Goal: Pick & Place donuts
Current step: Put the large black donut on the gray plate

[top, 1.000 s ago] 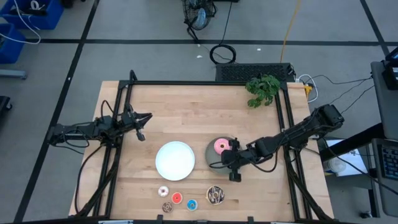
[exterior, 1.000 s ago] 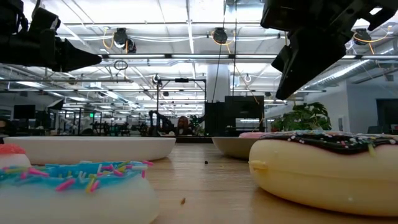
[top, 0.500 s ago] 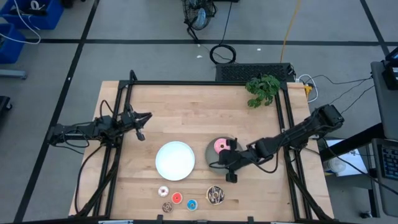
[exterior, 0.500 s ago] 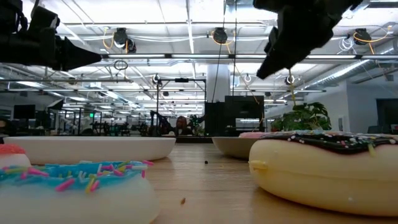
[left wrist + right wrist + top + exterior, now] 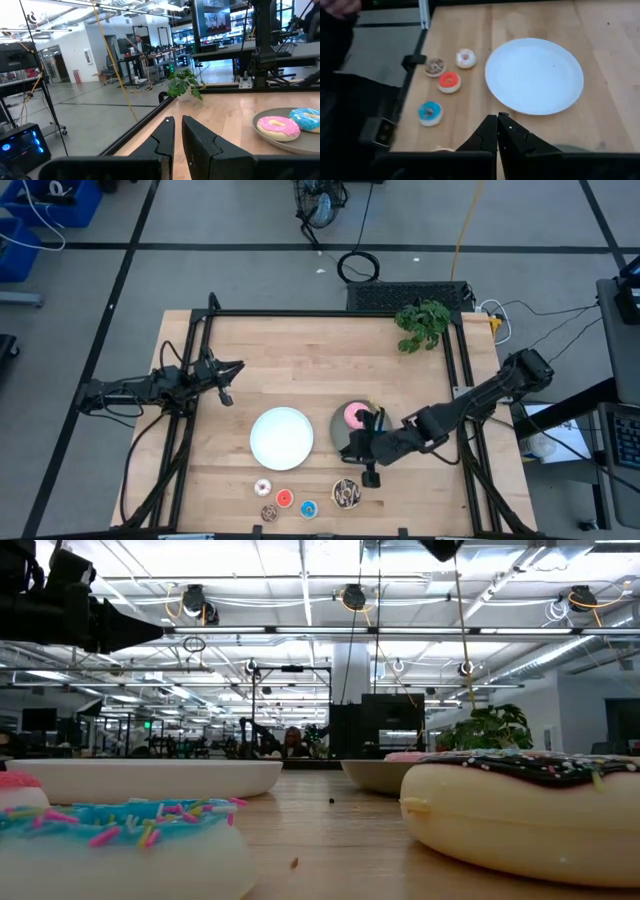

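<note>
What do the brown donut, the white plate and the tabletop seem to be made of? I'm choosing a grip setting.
Brown donut: seemingly smooth moulded plastic or rubber; its pale body has a soft sheen and a small moulded nub at its side.
White plate: plain, even white, possibly plastic or glazed ceramic; I cannot tell which.
Tabletop: light wood with a matte finish; parallel board strips and grain show.

Bright, even light from ceiling strip lamps (image 5: 300,630); low view's nearest donuts (image 5: 120,840) blur softly.
</note>
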Available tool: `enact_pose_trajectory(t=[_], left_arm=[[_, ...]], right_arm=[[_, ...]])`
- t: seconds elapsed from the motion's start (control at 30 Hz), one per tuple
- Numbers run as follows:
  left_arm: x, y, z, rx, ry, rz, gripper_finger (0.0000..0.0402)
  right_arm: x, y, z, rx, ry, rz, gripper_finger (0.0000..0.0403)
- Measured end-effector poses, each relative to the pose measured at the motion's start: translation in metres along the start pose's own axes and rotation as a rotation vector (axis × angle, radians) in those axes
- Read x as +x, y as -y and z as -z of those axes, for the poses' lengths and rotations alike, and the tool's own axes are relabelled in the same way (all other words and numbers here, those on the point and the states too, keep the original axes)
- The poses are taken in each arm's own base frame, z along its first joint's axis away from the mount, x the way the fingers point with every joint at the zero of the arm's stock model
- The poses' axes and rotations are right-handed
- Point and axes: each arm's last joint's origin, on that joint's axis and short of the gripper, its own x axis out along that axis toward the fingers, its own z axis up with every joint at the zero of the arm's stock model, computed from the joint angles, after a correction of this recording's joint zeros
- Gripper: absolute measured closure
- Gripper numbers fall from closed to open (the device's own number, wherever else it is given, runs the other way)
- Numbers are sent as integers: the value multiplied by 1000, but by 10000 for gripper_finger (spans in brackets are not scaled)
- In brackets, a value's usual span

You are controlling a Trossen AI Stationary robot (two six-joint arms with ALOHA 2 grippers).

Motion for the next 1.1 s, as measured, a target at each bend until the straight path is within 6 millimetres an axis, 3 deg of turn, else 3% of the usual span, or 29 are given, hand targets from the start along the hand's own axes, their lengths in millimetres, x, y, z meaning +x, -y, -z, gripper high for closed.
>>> enact_pose_trajectory(t=[0.1, 0.3, 0.6, 0.77, 0.93, 1.1], left_arm=[[0, 0, 0, 0, 0, 0, 360], [0, 0, 0, -1, -1, 0, 360], [0, 0, 0, 4, 0, 0, 360], [0, 0, 0, 21, 1, 0, 360], [0, 0, 0, 31, 1, 0, 360], [0, 0, 0, 32, -2, 0, 360]], right_arm=[[0, -13, -10, 7, -29, -10, 403], [22, -42, -29, -72, -180, -52, 403], [55, -60, -38, -27, -464, -30, 403], [72, -66, -25, -118, -508, -33, 403], [88, -61, -14, -94, -532, -5, 401], [98, -55, 2, -50, -571, -4, 367]])
